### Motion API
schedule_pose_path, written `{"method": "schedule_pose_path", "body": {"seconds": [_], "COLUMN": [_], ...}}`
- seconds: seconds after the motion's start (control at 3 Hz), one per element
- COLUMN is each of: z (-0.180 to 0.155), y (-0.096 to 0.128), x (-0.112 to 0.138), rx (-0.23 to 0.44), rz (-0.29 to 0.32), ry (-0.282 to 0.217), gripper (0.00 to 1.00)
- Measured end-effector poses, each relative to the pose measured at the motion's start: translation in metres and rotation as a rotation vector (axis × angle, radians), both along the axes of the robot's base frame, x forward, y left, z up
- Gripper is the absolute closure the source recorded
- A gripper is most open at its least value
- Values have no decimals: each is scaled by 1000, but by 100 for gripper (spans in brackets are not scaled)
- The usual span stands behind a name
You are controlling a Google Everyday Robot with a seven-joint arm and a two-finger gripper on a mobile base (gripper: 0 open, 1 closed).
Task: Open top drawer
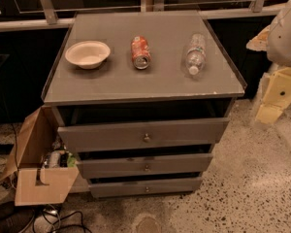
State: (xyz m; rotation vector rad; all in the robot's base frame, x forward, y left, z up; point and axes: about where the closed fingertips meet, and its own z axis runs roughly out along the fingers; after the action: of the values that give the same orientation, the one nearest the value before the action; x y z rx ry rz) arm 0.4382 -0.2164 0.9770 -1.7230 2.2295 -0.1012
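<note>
The grey cabinet [143, 89] has three drawers. The top drawer [111, 136] is the widest, with a small brass knob [146, 138] at its centre. Its front stands forward of the cabinet top, with a dark gap above it. My gripper [275, 98] hangs at the right edge of the view, to the right of the cabinet and higher than the top drawer. It is well apart from the knob and touches nothing on the cabinet. The white arm [287, 30] rises above it.
On the cabinet top lie a white bowl [88, 54], an orange can [140, 52] on its side and a clear plastic bottle [195, 54]. An open cardboard box [39, 164] stands at the cabinet's lower left, with cables [58, 217] on the speckled floor.
</note>
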Motion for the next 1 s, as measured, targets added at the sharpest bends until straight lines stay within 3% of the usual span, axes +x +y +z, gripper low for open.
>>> {"method": "schedule_pose_path", "body": {"seconds": [0.67, 1.0], "z": [-15, -41], "y": [3, 11], "x": [-5, -19], "rx": [29, 52], "rz": [13, 63], "ry": [-1, -7], "gripper": [0, 0]}}
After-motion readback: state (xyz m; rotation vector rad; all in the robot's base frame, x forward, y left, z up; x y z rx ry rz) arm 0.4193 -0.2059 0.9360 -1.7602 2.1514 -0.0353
